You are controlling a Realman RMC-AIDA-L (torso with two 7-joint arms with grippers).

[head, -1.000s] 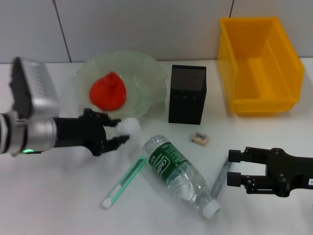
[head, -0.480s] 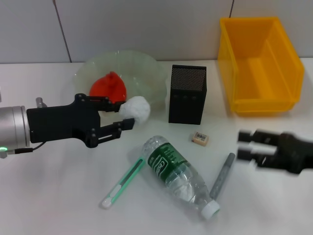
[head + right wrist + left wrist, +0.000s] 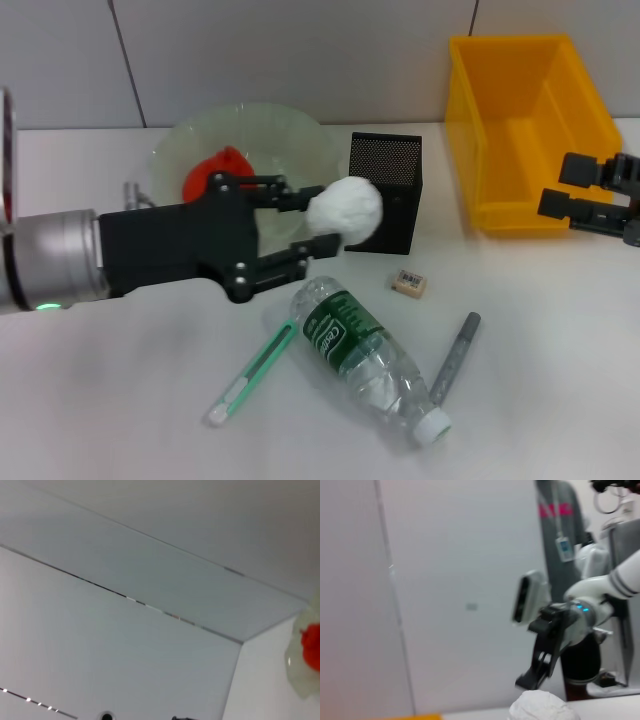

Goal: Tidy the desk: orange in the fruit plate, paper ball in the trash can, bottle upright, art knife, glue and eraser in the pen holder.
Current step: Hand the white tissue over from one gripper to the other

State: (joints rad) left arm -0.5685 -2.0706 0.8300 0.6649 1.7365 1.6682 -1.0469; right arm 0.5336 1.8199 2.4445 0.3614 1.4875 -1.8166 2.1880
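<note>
Orange (image 3: 214,170) half hidden behind left gripper (image 3: 322,218) clamping paper ball (image 3: 345,209), right gripper (image 3: 582,190) spread apart at three o'clock, cut off beside trash can (image 3: 530,135).

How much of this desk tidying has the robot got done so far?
Done: the orange sits in the fruit plate. In hand: the left gripper holds the paper ball in the air; the trash can is empty. Left: the bottle lies flat, the eraser is outside the pen holder.
</note>
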